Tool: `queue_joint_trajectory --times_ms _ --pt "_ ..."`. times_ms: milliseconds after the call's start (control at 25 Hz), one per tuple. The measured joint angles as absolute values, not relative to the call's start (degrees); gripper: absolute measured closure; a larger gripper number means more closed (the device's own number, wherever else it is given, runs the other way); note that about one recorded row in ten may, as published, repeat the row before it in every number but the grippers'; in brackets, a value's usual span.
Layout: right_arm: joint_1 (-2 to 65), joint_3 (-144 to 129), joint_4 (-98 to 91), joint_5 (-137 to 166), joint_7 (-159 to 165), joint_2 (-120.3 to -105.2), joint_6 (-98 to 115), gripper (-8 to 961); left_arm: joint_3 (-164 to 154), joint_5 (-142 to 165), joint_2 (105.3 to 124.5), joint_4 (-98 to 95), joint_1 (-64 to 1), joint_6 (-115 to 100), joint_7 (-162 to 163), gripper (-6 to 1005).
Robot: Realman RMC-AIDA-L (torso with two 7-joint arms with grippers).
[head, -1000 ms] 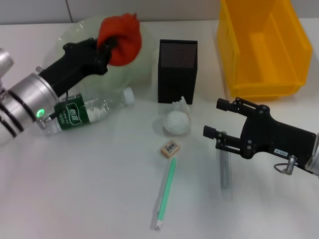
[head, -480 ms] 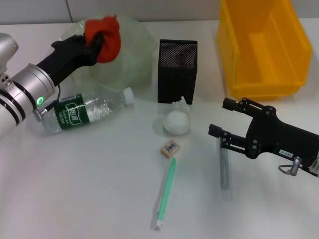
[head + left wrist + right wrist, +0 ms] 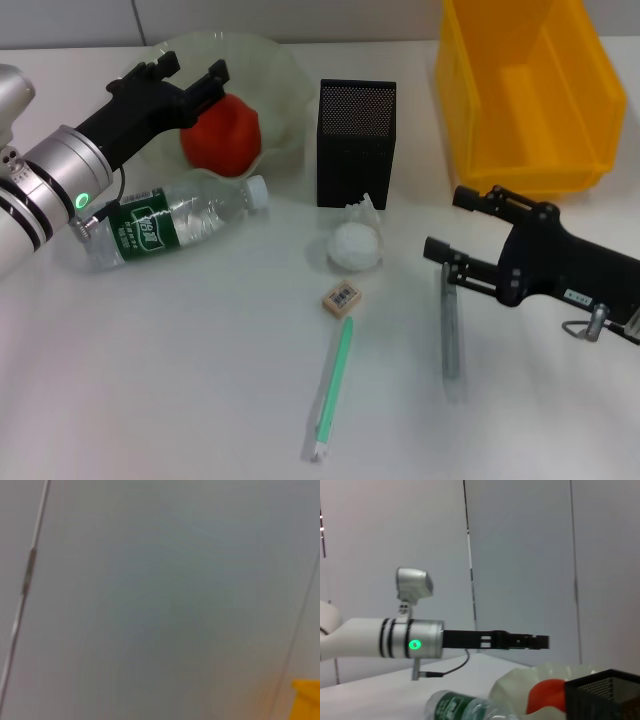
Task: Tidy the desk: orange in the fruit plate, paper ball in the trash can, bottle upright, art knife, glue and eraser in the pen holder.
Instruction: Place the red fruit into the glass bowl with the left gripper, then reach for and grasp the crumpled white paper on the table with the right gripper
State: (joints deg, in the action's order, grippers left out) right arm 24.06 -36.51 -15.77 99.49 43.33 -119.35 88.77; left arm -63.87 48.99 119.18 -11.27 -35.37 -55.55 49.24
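Note:
The orange [image 3: 222,135] rests inside the pale-green fruit plate [image 3: 272,62], also visible in the right wrist view as the orange [image 3: 547,702]. My left gripper [image 3: 190,74] hovers open just above it, holding nothing. The bottle [image 3: 170,225] lies on its side in front of the plate. The paper ball [image 3: 355,243] sits before the black mesh pen holder [image 3: 357,140], with the eraser [image 3: 341,298] nearer me. A slim green stick [image 3: 332,385] and a grey rod [image 3: 450,325] lie flat; which is art knife or glue I cannot tell. My right gripper [image 3: 447,222] is open above the grey rod's far end.
The yellow trash can [image 3: 530,90] stands at the back right, behind my right arm. The left wrist view shows only wall and a yellow corner [image 3: 306,700]. In the right wrist view the left arm's gripper [image 3: 520,641] reaches over the plate [image 3: 520,687].
My left gripper has opened and released the orange, which dropped into the fruit plate. The right gripper has drifted slightly to the right.

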Motion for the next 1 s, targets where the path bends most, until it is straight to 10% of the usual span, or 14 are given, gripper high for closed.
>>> queue_joint_trajectory --times_ms 240,1000 --pt "24.0 -33.6 -16.3 99.5 45.6 -119.12 89.4 210 -68.5 53.5 118.21 -14.2 -31.8 -68.4 58.2 184" --pt "24.5 -34.5 -35.2 108.8 73.1 -118.30 97.6 210 -69.4 77.5 114.80 -21.2 -23.6 -88.2 58.8 185"
